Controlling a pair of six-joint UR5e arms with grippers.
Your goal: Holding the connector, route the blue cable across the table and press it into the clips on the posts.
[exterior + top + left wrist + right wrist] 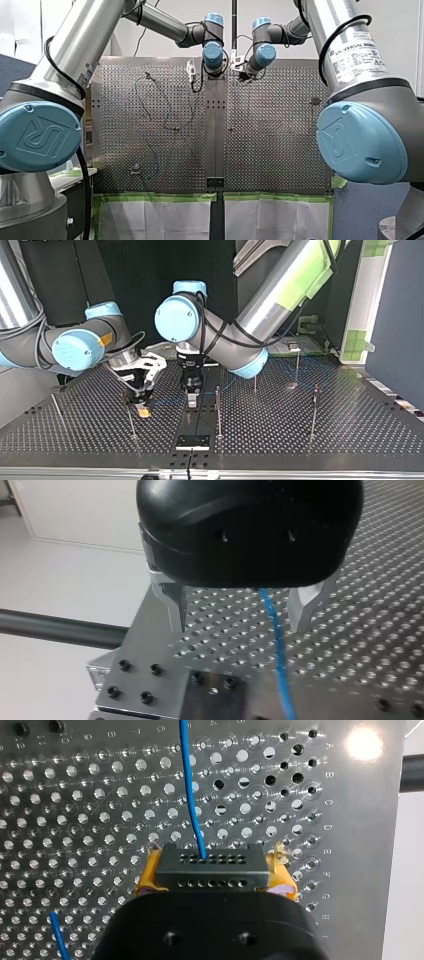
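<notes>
My right gripper (pixel 216 876) has its yellow pads (pixel 283 870) shut on a dark connector block (pixel 210 869). The blue cable (pixel 192 790) leaves the block and runs away over the perforated plate. In the top view this gripper (pixel 143 410) hangs low over the table at the left of centre. My left gripper (pixel 241 616) is open just above the plate. The blue cable (pixel 278 645) passes between its metal fingers (pixel 305 605) without being pinched, nearer one finger. In the top view it (pixel 192 399) points straight down beside a thin post (pixel 218 410).
Several thin upright posts stand on the perforated table (pixel 350 430), among them one (pixel 314 412) at the top view's right and one (pixel 131 421) just beside my right gripper. A small black plate (pixel 192 441) lies on the centre strip near the table's edge.
</notes>
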